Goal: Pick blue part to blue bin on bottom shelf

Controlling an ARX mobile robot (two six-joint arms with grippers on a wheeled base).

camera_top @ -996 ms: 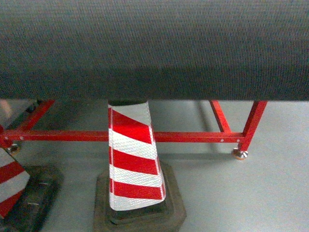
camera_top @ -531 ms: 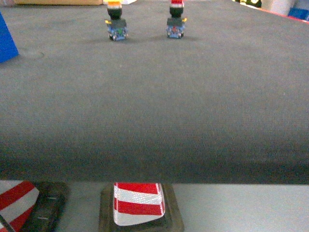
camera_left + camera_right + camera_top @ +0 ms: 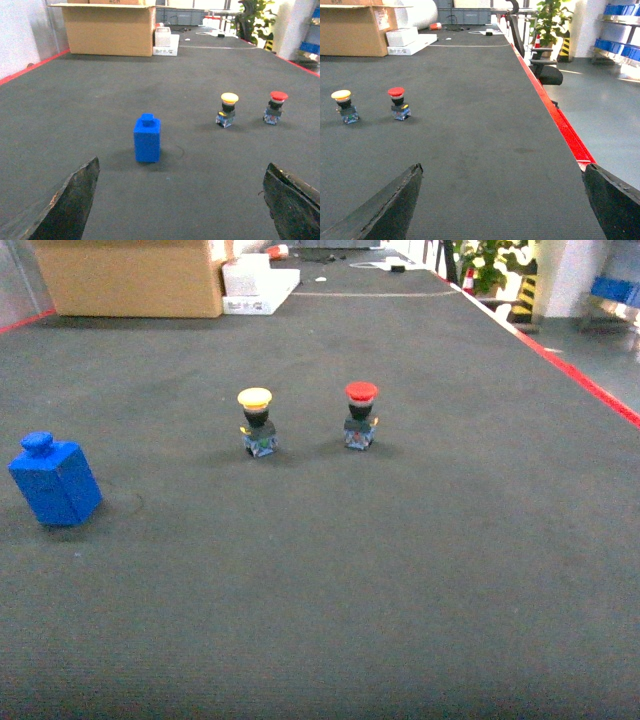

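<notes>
The blue part (image 3: 55, 483) is a small blue block with a knob on top. It stands upright on the dark grey table mat (image 3: 400, 570), at the left in the head view. In the left wrist view the blue part (image 3: 147, 139) stands ahead of my left gripper (image 3: 182, 162), which is open and empty. My right gripper (image 3: 503, 165) is open over bare mat near the table's right edge. Neither gripper shows in the head view. Blue bins (image 3: 620, 48) sit on a steel rack far off at the right; I cannot tell which level that is.
A yellow-capped push button (image 3: 256, 420) and a red-capped one (image 3: 360, 415) stand mid-table, right of the blue part. A cardboard box (image 3: 130, 278) and white boxes (image 3: 260, 285) sit at the far end. A red strip (image 3: 590, 385) marks the right table edge, with an office chair (image 3: 545, 70) beyond it.
The head view has swung up from the table's underside and the striped cones to the table top, so the blue part and both buttons now show in full.
</notes>
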